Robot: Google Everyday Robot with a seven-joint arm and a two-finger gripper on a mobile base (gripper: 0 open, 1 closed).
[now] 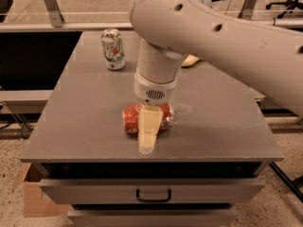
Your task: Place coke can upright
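Coke can [131, 120] seen lying on side near front middle of desk [227, 117], long axis left-right; middle of can covered by gripper [148, 129], positioned at can from above under white arm [213, 37]; cream gripper part seen in front of can, pointing toward desk front edge; whether gripper is apart or clamped cannot be told; white-and-green can [112, 48] upright at back left, well apart; drawer handle [154, 196] below desk front; cardboard box [33, 200] on floor, left.

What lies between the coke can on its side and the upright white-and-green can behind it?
Only bare grey tabletop, as the camera view shows. The end effector hangs at the coke can, across its front side, outside that stretch.
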